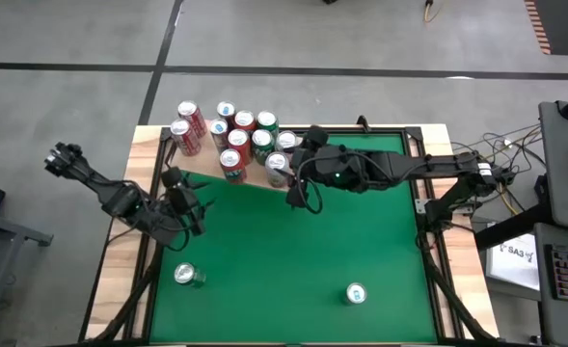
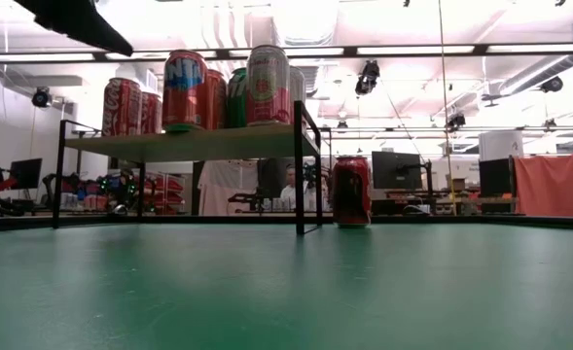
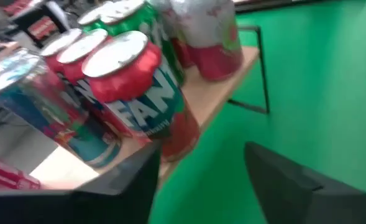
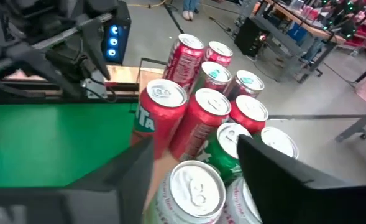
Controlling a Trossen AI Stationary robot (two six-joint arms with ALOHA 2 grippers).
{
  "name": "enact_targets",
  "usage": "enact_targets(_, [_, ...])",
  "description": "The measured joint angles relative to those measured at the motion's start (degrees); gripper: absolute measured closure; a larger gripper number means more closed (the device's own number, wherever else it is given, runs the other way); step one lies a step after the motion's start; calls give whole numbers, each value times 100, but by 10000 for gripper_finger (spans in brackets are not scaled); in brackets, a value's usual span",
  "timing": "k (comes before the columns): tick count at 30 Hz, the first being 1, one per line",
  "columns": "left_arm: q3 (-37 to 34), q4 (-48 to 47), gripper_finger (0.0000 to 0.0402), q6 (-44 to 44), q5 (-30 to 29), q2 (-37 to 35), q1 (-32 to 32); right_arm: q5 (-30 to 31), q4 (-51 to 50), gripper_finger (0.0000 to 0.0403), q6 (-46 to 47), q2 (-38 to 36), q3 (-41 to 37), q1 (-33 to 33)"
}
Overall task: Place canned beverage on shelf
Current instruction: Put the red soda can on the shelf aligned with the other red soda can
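The shelf (image 1: 255, 178), upper left of the tabletop (image 1: 293, 241), carries a cluster of cans (image 1: 235, 140). Both the left hand (image 1: 182, 198) and right hand (image 1: 298, 188) hover beside it, fingers parted, holding nothing. Two more cans (image 1: 189, 276) stand near the bottom edge.

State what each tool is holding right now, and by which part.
Neither holds anything. The left tool is empty beside the shelf; the right tool hangs empty over the cans on it, jaws apart.
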Motion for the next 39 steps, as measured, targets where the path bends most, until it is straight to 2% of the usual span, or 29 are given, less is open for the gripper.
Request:
enact_targets(6, [-94,763,351,796,78,8,409,-303,-10,306,27,2,0,-6])
enact_targets(8, [-96,808,388,1017,180,-8,590,-351,61,352,-12,26,0,-6])
enact_targets(10, [-96,814,386,1167,287,-41,769,-359,138,383,-112,70,0,-6])
enact_targets(15, [-174,961,397,1548,639,-66,1158,-363,293,392,-190,87,0,-6])
enact_targets(28, [-323,1391,401,2454,1141,-48,2006,-364,281,394,-296,185,0,-6])
enact_targets(34, [-326,1686,401,2766,1572,-17,2291,-362,285,394,-351,186,0,-6])
enact_targets(39, [-326,1733,401,2936,1590,14,2434,-360,284,394,-425,186,0,-6])
